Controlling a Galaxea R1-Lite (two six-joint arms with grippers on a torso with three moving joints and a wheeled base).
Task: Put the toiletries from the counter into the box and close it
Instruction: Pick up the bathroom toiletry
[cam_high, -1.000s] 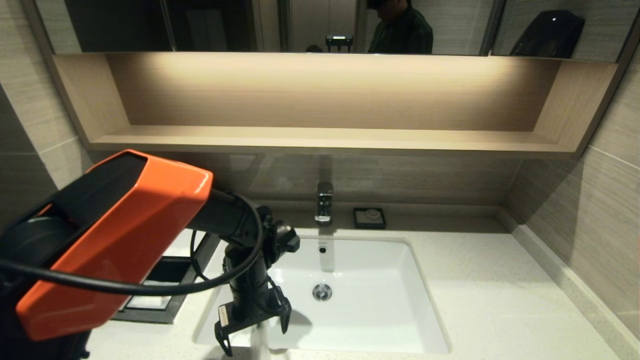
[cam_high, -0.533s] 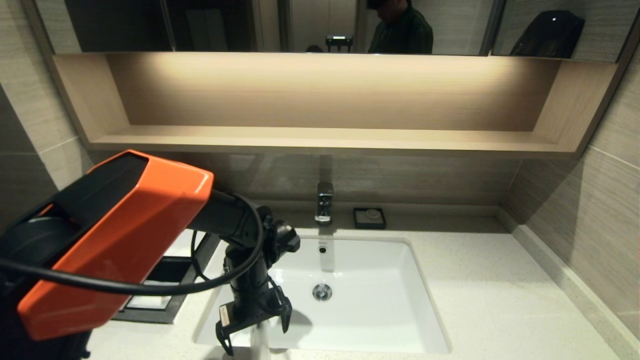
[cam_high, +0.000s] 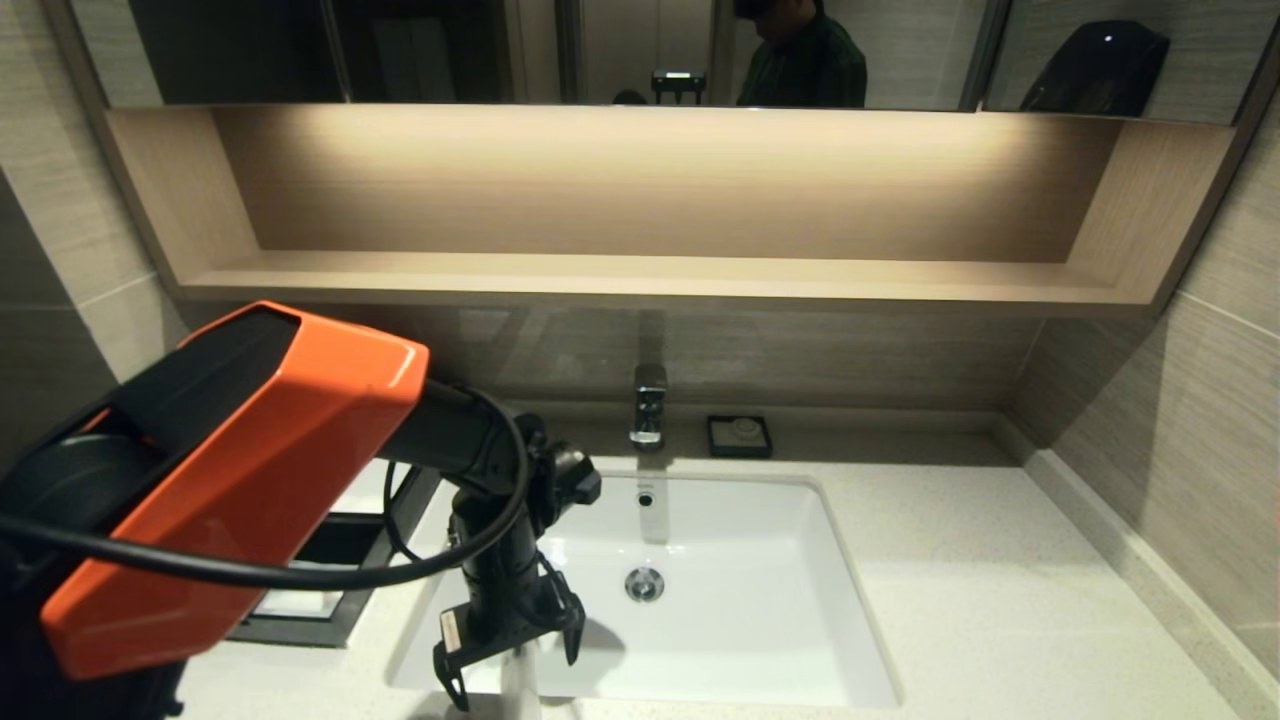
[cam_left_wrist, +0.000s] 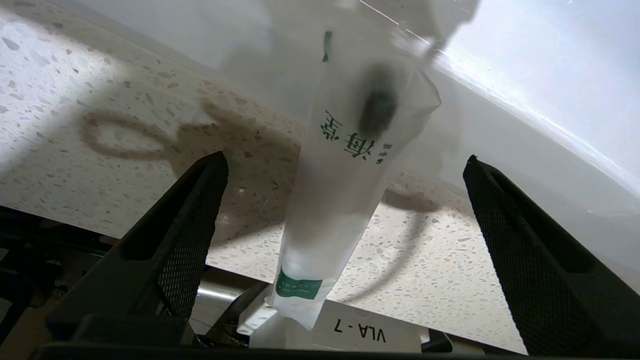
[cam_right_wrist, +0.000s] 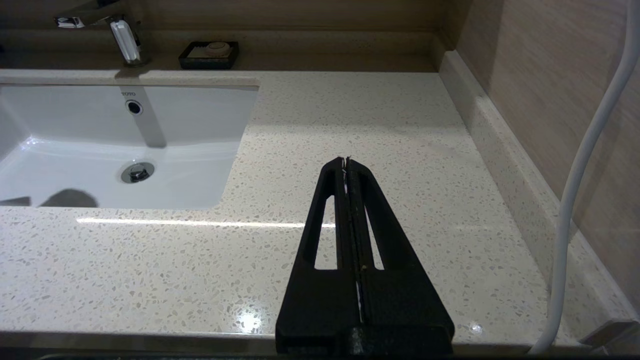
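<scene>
The left gripper (cam_high: 510, 650) hangs over the near edge of the tabletop (cam_high: 960, 620), over the front-left part of the white basin's rim, jaws spread wide and pointing down at a long narrow packet (cam_left_wrist: 345, 175). The packet lies between the jaws without touching either, one end past the tabletop's near edge, the other end over the basin rim. The box (cam_high: 330, 560) sits on the left of the tabletop, mostly hidden behind the orange arm, its drawer apparently pulled open with something pale inside. The right gripper (cam_right_wrist: 347, 165) is parked over the bare right side of the tabletop, jaws pressed together on nothing. The likely trouble is the packet itself: its slick, thin wrapper could slide or buckle as the jaws close, and since it overhangs the edge, a nudge from one jaw arriving first could tip it off the front or into the basin. A descent that stops too high would pinch only loose film. Compared with a second ago almost nothing has changed: the left gripper is in the same place with the same spread, and the packet has not shifted.
</scene>
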